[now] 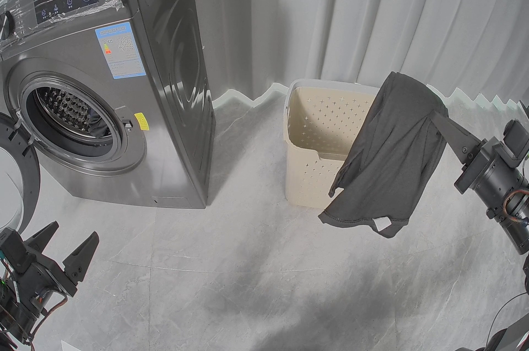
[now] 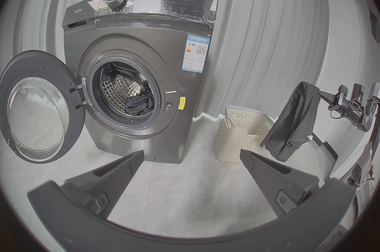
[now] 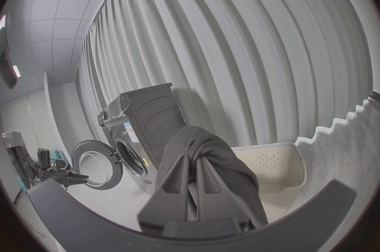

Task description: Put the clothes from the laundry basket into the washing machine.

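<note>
Across the head view, the right pincer [image 1: 438, 119] is clamped on the upper edge of a limp, dark grey fabric top [image 1: 391, 159], which hangs free in the air in front of the cream, perforated plastic laundry basket [image 1: 314, 148]. The grey, front-loading metal washing machine [image 1: 165, 71] stands well apart on the robot's left, its round glass door [image 1: 16, 176] swung open. The left pincer [image 1: 71, 237] sits low near that door, its 2 fingers spread wide with nothing between them.

From the left wrist view, the drum mouth faces that open pincer, and 1 dark bundle of cloth [image 2: 139, 104] lies inside the drum.

From the right wrist view, the 2 fingers are pressed together on a bunched fold of the top, with the basket just behind it. The coming move likely turns on 1 relation: the drum opening lies well to the left of the held top, whose long axis hangs straight down. The left arm is nearer the machine, yet the right carries the load.
</note>
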